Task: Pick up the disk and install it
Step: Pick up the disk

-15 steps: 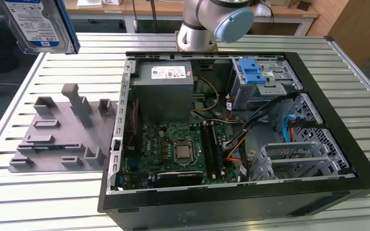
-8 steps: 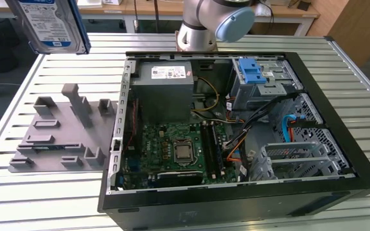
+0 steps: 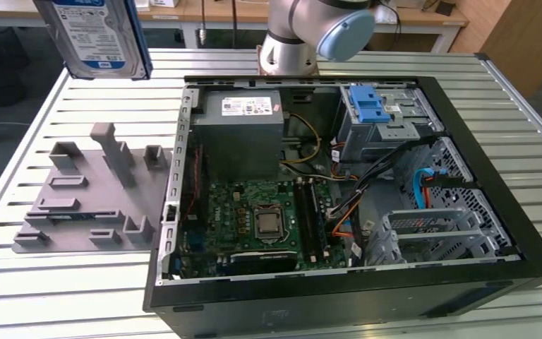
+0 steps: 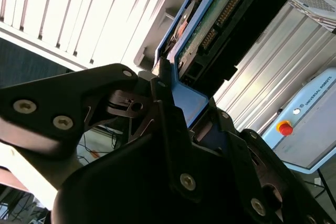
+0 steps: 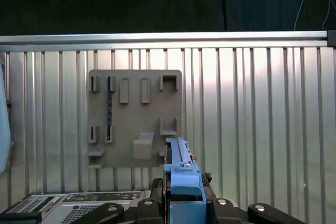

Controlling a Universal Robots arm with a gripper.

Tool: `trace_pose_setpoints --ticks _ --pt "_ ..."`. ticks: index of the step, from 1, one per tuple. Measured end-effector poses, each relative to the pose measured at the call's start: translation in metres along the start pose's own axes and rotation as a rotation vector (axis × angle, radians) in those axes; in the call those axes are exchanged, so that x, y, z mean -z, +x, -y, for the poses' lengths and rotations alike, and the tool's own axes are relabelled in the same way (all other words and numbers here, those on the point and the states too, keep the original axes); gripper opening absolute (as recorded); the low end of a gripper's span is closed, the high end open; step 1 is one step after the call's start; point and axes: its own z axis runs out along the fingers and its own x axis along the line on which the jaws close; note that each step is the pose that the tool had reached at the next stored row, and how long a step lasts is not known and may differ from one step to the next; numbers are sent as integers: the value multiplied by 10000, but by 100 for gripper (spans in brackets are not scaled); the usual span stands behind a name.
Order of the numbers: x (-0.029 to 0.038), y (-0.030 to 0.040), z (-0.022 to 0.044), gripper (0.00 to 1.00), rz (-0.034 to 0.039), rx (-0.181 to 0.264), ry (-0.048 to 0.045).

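The disk, silver with a white-and-blue label and a blue bracket, hangs upright in the air at the exterior view's upper left, above the grey holder plate. In the second wrist view my gripper is shut on the disk, its black fingers clamping the blue bracket edge. In the first wrist view the disk stands edge-on between the gripper pads, high over the holder plate.
The open computer case lies on the slatted metal table. Inside are the power-supply box, the motherboard and a grey drive cage with a blue latch. The arm's base stands behind the case.
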Motion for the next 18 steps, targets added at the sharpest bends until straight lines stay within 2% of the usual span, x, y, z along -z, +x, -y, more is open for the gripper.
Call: trace_pose_setpoints --ticks 10,14,18 --pt "2 -6 324 36 0 1 0" --pt "3 14 374 36 0 0 0" --pt "4 74 400 36 -1 0 0"
